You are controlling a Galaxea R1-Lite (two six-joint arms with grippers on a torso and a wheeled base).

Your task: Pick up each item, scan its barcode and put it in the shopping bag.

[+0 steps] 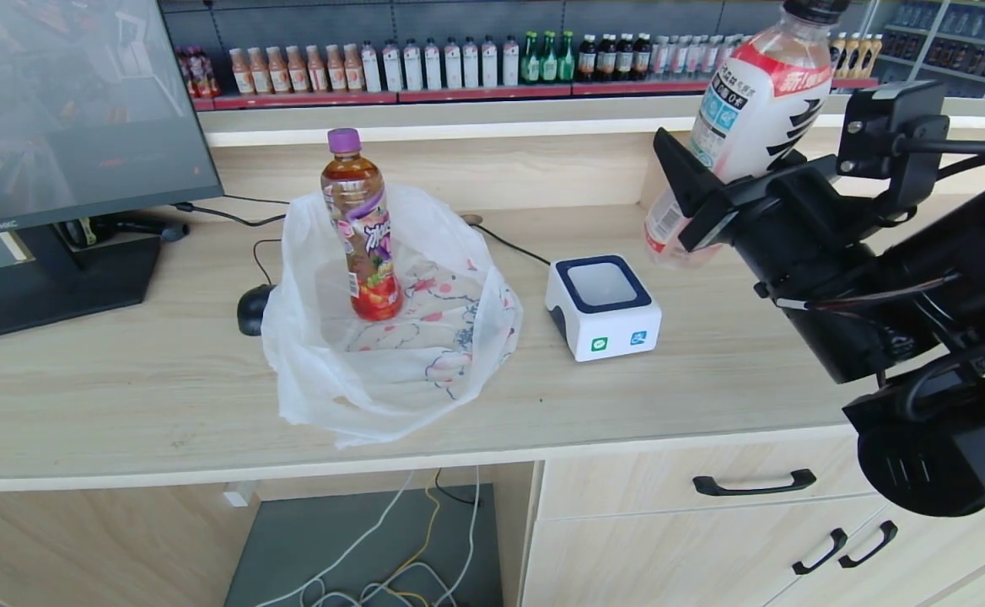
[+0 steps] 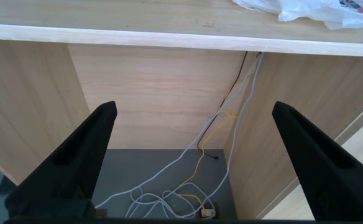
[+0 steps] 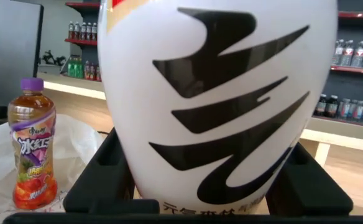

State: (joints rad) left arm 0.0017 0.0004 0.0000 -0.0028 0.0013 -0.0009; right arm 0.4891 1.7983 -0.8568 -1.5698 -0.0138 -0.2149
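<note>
Left hand (image 2: pixel 194 106) sat low, in front of the table's (image 1: pixel 121 396) front edge, fingers spread wide with nothing between them. Right hand (image 1: pixel 706 212) was clamped around the lower half of a white drink bottle (image 1: pixel 754 93), held tilted in the air above the table, right of the scanner (image 1: pixel 602 308) and apart from it. Shopping bag (image 1: pixel 391 354) lay open on the table left of the scanner, a tea bottle (image 1: pixel 362 228) upright inside. A mouse (image 1: pixel 253 308) touched the bag's left side. Monitor (image 1: pixel 62 110) stood far left. Shelf of bottles (image 1: pixel 459 63) ran along the back.
</note>
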